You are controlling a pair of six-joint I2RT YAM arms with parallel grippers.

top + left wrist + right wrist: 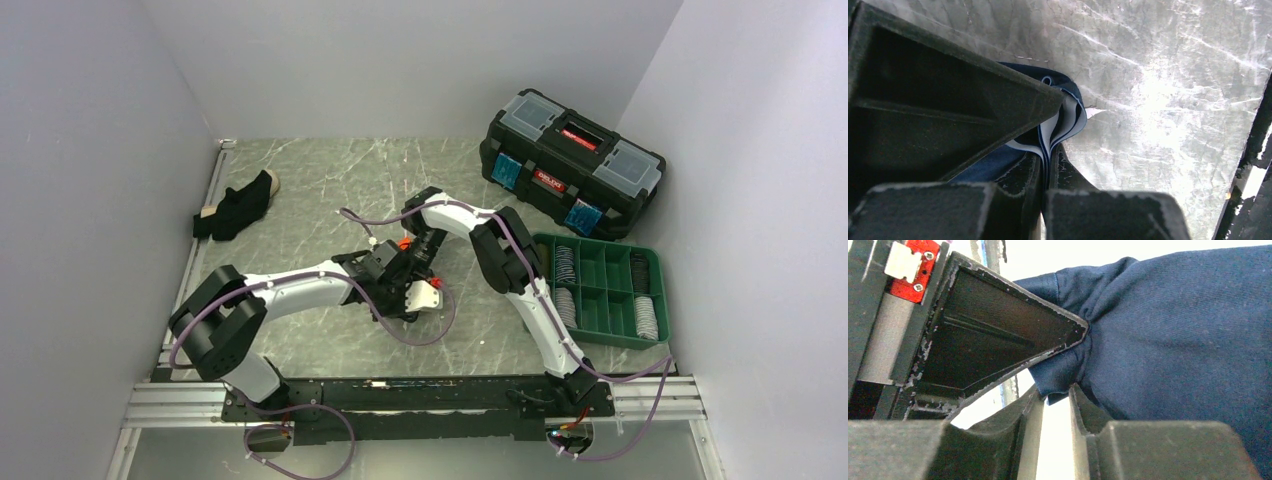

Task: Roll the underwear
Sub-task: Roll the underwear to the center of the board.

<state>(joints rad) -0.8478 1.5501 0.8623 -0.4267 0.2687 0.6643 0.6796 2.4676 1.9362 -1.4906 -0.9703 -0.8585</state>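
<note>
Evidently the left jaws (1049,150) were pressed shut on the navy underwear (1173,340). Their wrist camera showed a folded edge of the cloth, blue with pale inner layers, pinched between the two tips and bulging out above them over the grey marbled surface (330,190). The right jaws (1055,392) stood narrowly apart, with light showing through the slit between them. A bunched corner of the same navy cloth hung right at the mouth of that slit, and the rest of the garment filled the right side of that view in gathered folds. Whether the tips touched that corner could not be told.

From above, both arms reached inward and met near the middle of the surface, their wrists crowded together so closely that the navy cloth was almost wholly hidden beneath them.

A second piece, the black underwear (240,205) with a tan band, lay crumpled well apart at the far left, close to the wall. At the far right corner sat a black toolbox (570,160) with a red latch. Just in front of it was a green compartment tray (600,338), near the right arm's upper link.
</note>
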